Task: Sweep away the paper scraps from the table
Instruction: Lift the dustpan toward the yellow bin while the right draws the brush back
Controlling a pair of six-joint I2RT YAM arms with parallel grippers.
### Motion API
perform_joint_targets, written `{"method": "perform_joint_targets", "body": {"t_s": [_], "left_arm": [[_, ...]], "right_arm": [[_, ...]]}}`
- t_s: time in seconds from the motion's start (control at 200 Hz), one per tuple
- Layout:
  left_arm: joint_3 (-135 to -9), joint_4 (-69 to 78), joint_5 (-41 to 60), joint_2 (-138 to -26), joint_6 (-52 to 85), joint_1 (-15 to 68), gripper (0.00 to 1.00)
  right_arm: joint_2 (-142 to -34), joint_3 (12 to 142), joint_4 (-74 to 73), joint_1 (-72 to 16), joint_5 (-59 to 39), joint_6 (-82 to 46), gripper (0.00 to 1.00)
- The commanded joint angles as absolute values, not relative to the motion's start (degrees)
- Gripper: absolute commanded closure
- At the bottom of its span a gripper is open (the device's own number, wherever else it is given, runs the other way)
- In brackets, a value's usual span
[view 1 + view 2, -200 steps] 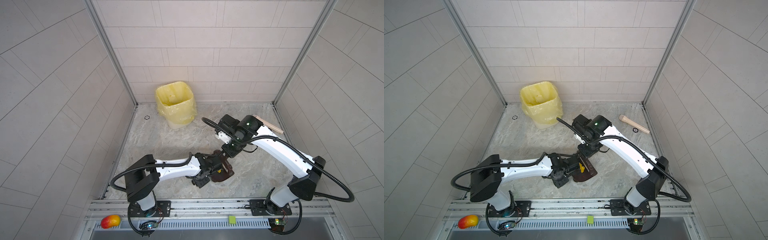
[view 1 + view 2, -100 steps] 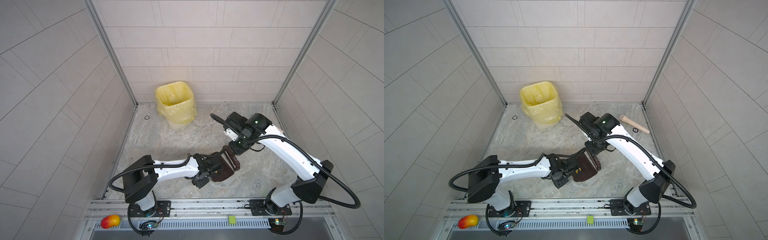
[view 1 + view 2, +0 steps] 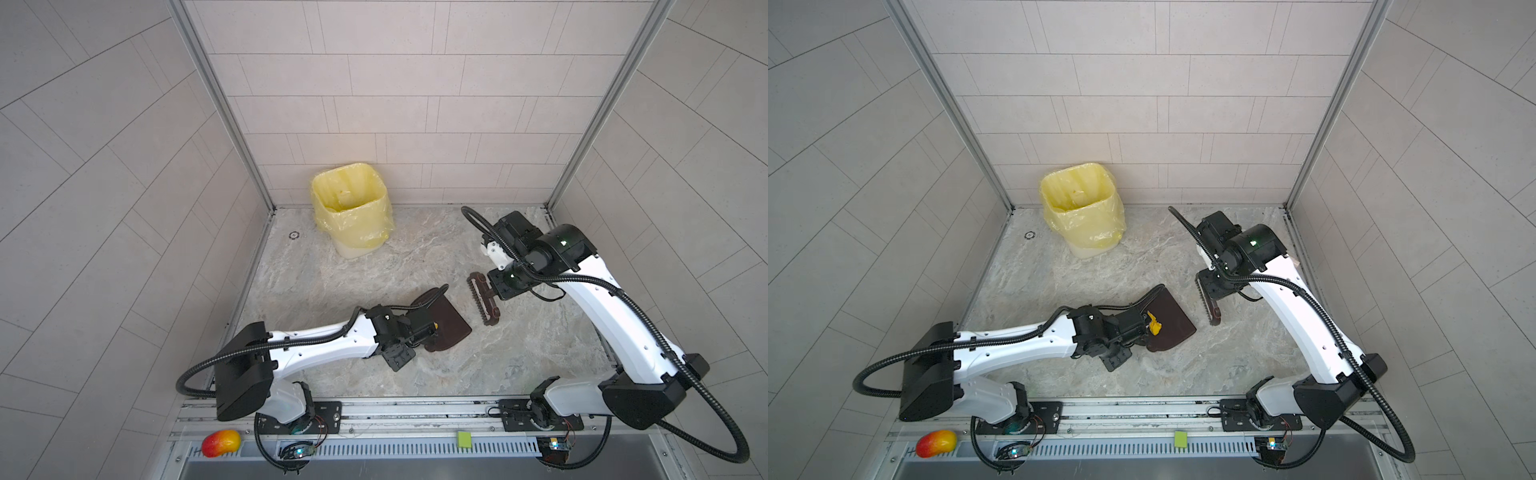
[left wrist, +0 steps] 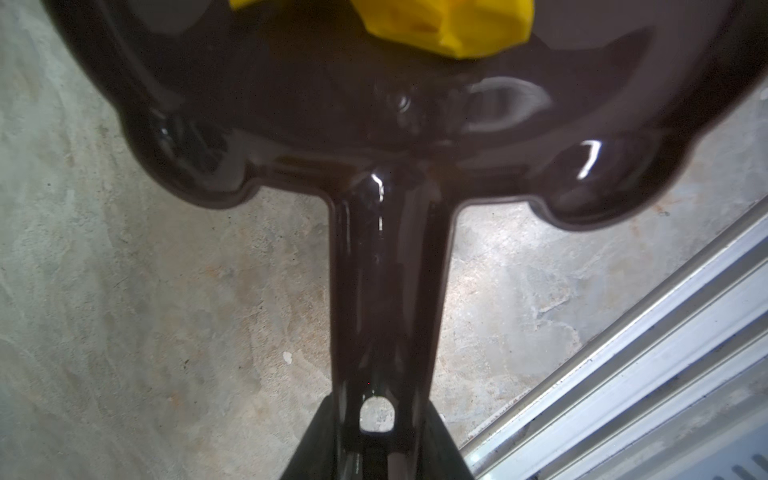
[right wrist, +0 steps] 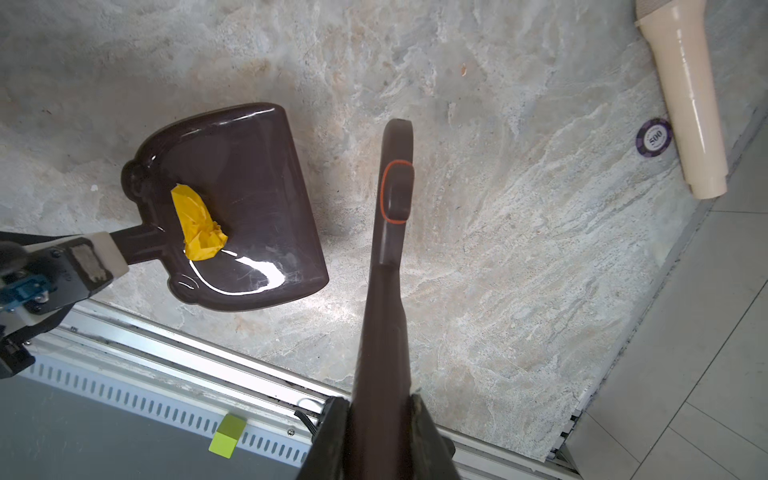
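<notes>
Can only make out one paper scrap [image 5: 199, 224]: crumpled, yellow, lying in the glossy dark-brown plastic dustpan [image 5: 257, 199] by its handle. Gets cut off at the frame edge in the left wrist view. Got the left pincer [image 4: 376, 440] pinching the dustpan handle and the right pincer [image 5: 378, 432] clamped on the matching brush [image 5: 395, 187]. Can't see the bristles from the right wrist view. Veined marble-look counter [image 5: 519, 228] underneath.
</notes>
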State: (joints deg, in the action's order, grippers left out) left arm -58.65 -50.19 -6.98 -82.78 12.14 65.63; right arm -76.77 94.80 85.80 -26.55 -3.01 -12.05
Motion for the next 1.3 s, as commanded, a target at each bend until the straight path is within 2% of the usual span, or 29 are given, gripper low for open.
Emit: {"method": "perform_joint_targets", "body": {"t_s": [0.0, 0.41, 0.921, 1.296], "left_arm": [[-61.29, -54.42, -10.94, -80.04, 14.10, 65.04, 1.00], [-71.92, -68.40, -14.06, -74.66, 15.66, 59.53, 1.00], [-86.11, -77.62, -16.07, -71.27, 11.36, 42.08, 1.00], [-90.13, -77.65, -15.13, -72.92, 8.10, 26.88, 1.00]], "right_arm": [[-73.64, 92.52, 84.09, -24.47, -5.33, -10.72, 1.00], [-72.22, 88.95, 81.09, -22.23, -8.32, -10.37, 1.00], [-72.13, 87.28, 78.75, -21.10, -12.47, -8.59, 1.00], [-73.06, 87.05, 78.16, -20.66, -14.15, -6.94, 1.00]]}}
